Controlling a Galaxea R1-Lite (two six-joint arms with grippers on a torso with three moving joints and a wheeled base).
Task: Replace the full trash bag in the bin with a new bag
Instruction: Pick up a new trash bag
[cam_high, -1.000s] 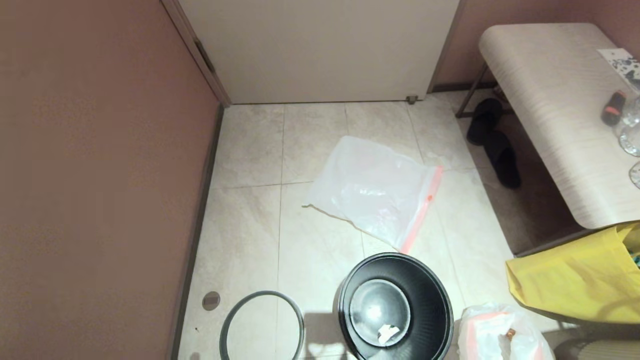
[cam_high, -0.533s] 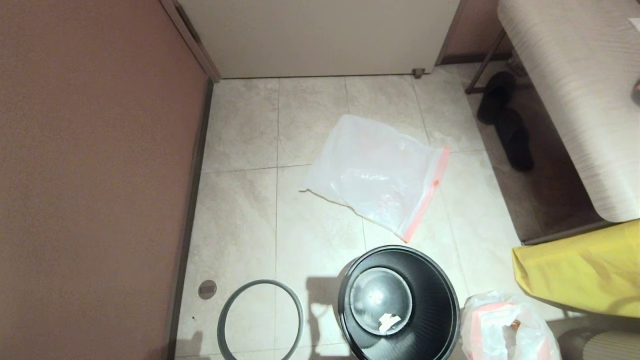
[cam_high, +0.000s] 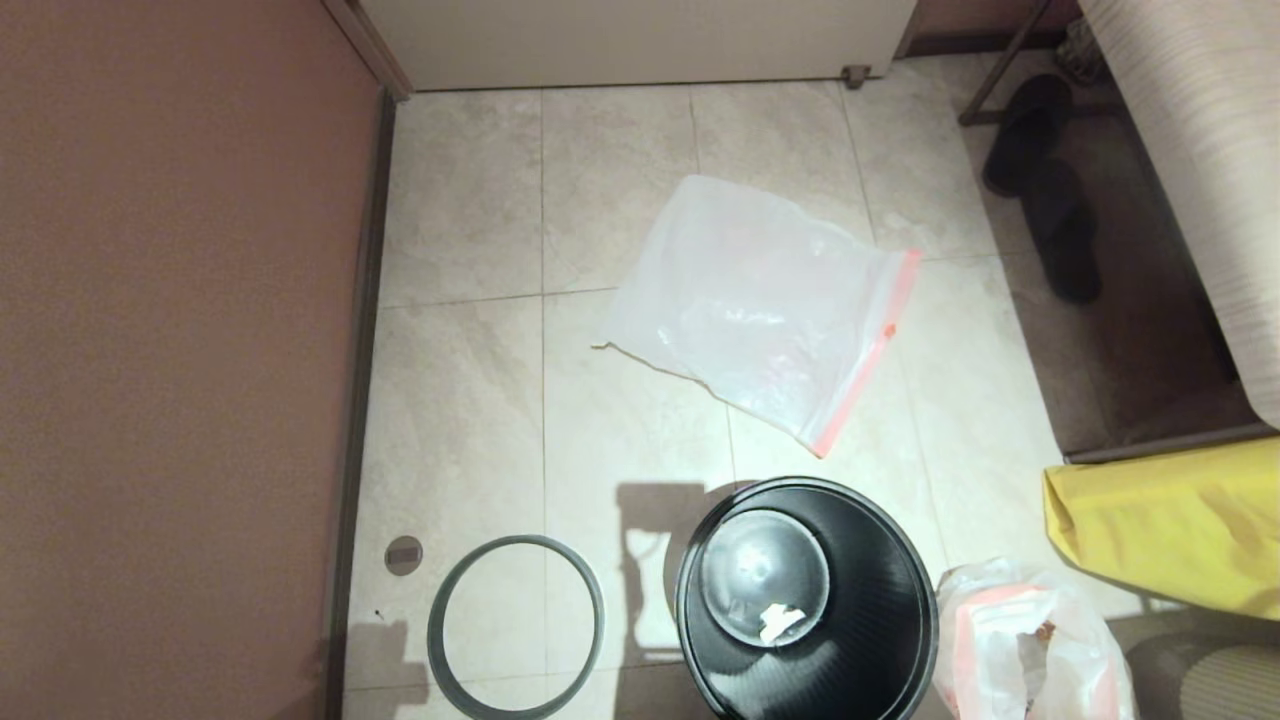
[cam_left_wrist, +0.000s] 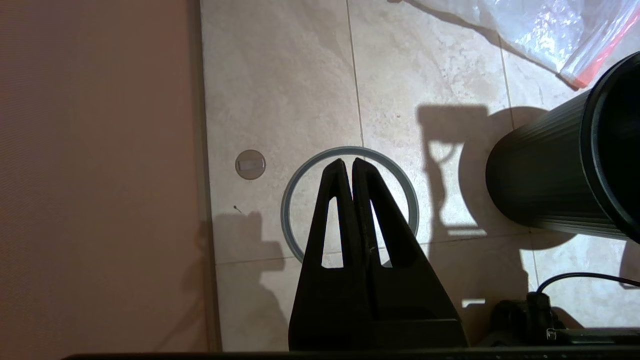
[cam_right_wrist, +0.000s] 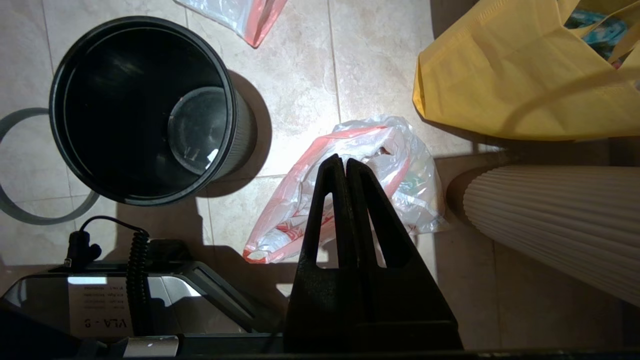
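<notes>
The bin stands upright on the tiled floor, unlined, a pale scrap lying on its bottom. Its grey hoop rim lies flat just beside the bin, toward the pink wall. The new bag is spread flat beyond the bin, near the door. The full trash bag slumps against the bin's other side, below the yellow tote. Left gripper hangs over the hoop, fingers pressed together, holding nothing. Right gripper hangs over the full bag, likewise closed and empty
</notes>
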